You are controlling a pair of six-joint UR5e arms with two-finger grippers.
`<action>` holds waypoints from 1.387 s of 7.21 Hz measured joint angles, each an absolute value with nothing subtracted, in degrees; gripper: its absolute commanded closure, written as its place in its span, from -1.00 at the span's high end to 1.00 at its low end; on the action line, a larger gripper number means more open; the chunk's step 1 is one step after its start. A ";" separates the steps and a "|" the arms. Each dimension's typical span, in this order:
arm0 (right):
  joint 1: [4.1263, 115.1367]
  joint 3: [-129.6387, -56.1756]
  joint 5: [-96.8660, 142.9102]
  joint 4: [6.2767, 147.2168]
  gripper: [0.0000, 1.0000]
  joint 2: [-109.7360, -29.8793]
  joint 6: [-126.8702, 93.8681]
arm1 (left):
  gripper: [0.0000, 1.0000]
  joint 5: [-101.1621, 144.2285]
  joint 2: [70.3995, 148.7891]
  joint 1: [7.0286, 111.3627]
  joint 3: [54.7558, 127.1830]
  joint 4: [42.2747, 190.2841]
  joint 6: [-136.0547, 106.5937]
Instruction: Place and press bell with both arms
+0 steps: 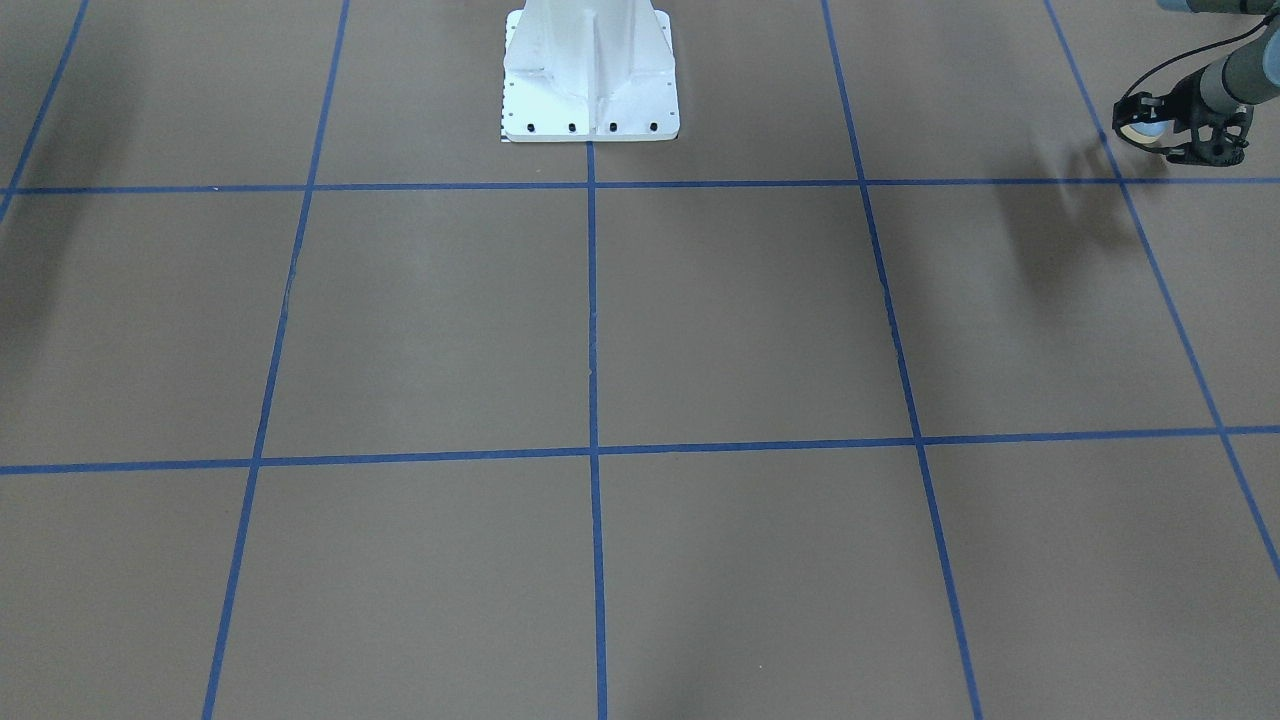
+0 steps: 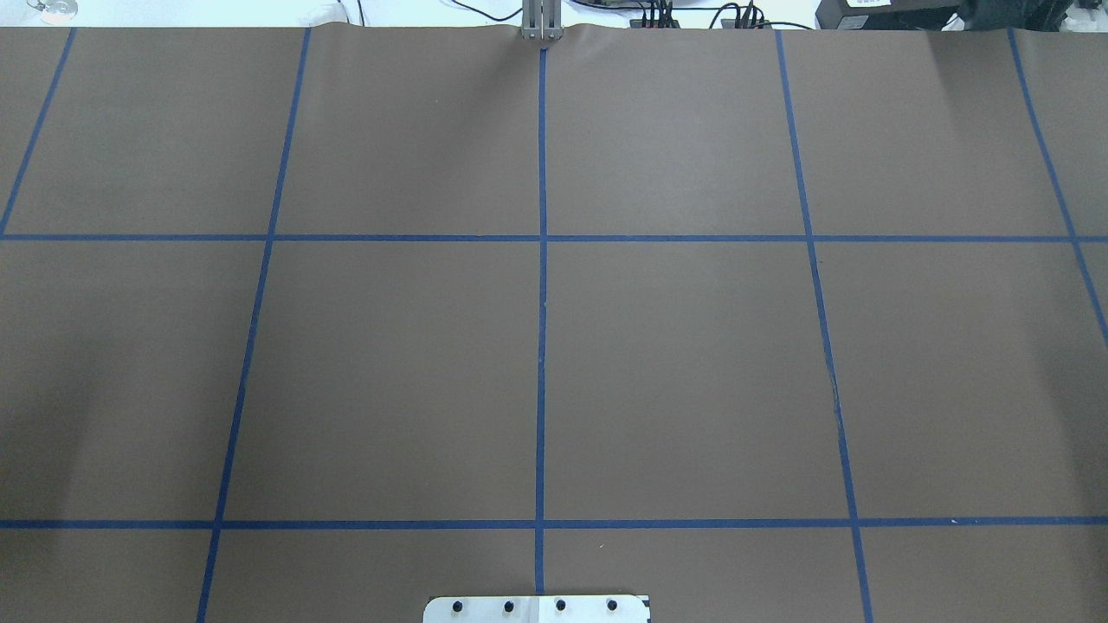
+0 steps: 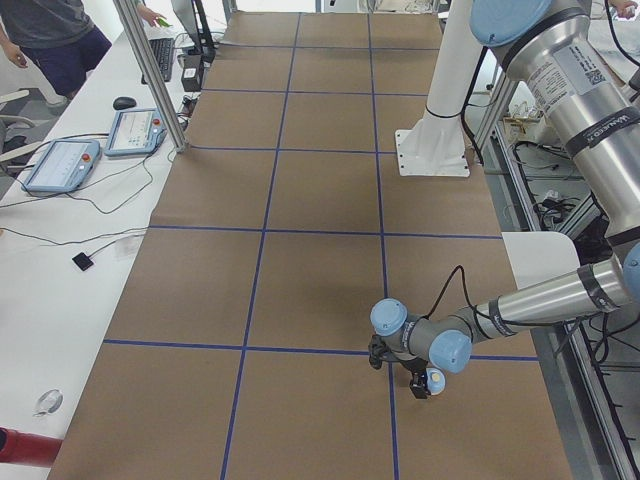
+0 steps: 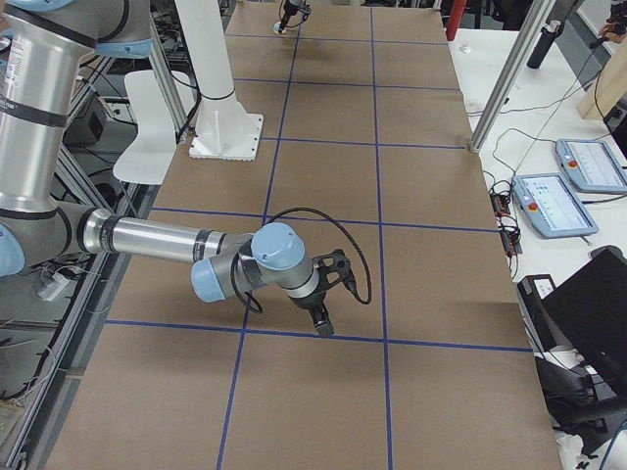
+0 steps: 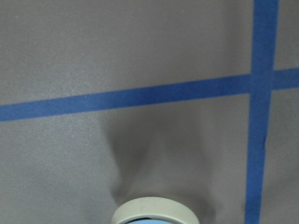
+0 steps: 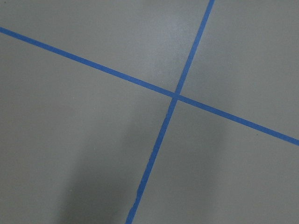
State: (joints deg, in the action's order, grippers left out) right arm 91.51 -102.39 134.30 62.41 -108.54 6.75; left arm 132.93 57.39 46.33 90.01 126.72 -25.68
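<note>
The bell (image 1: pixel 1143 128), a small light-blue dome with a cream ring, sits by my left gripper (image 1: pixel 1165 135) near the table's corner on my left, close to the robot's side. The gripper is open just above the brown table. The exterior left view shows the same gripper (image 3: pixel 422 378) and bell (image 3: pixel 435 380). In the left wrist view the bell's cream ring (image 5: pixel 154 211) and part of its light-blue dome show, at the bottom edge. My right gripper (image 4: pixel 323 321) hangs low over a blue tape line; it is open. Neither arm shows in the overhead view.
The white bolted pedestal (image 1: pixel 590 80) stands at the table's robot side. Blue tape lines (image 2: pixel 541 346) divide the brown table into squares. Tablets (image 3: pixel 60 165) and cables lie on the white desk beside the table. A person (image 3: pixel 50 30) stands at its far end.
</note>
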 measured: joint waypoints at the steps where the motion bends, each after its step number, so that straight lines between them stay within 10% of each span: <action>1: 91.50 -102.39 134.30 62.40 1.00 -108.54 6.74 | 0.97 132.57 57.38 46.15 89.52 126.78 -25.38; 10: 91.54 -102.39 134.30 61.97 1.00 -108.54 6.75 | 0.95 133.12 57.32 45.50 88.43 128.55 -23.66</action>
State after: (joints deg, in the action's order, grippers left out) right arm 91.54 -102.39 134.30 61.97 -108.54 6.75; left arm 133.12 57.32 45.50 88.43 128.55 -23.66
